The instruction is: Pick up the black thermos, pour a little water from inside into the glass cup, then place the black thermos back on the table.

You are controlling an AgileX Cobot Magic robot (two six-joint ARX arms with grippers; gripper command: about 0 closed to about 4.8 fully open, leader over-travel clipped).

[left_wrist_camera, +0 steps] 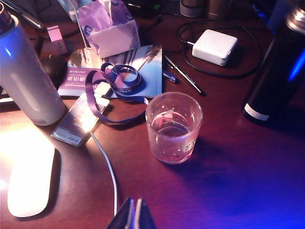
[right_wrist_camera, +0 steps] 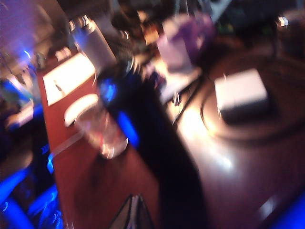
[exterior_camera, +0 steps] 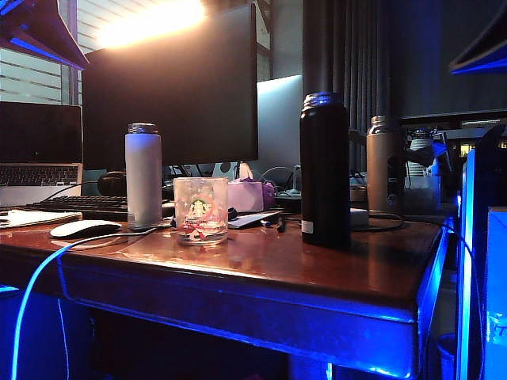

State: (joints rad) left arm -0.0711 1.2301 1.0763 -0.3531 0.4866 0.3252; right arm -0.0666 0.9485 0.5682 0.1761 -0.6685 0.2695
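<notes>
The black thermos (exterior_camera: 325,170) stands upright and uncapped on the table (exterior_camera: 317,269), right of the glass cup (exterior_camera: 200,210). In the left wrist view my left gripper (left_wrist_camera: 135,214) is shut and empty, hovering over the table short of the glass cup (left_wrist_camera: 173,128), which holds a little water; the black thermos (left_wrist_camera: 276,81) stands off to one side. The right wrist view is blurred: my right gripper (right_wrist_camera: 135,212) is shut with nothing in it, close to the black thermos (right_wrist_camera: 152,138), with the glass cup (right_wrist_camera: 102,131) beyond it. Both grippers show in the top corners of the exterior view.
A white bottle (exterior_camera: 143,176) and a white mouse (exterior_camera: 83,229) sit left of the cup. A tan bottle (exterior_camera: 383,162) stands behind the thermos. A white power adapter (left_wrist_camera: 214,46), pens, a lanyard, a booklet (left_wrist_camera: 114,71) and a cable (left_wrist_camera: 107,167) lie around the cup. Monitors stand behind.
</notes>
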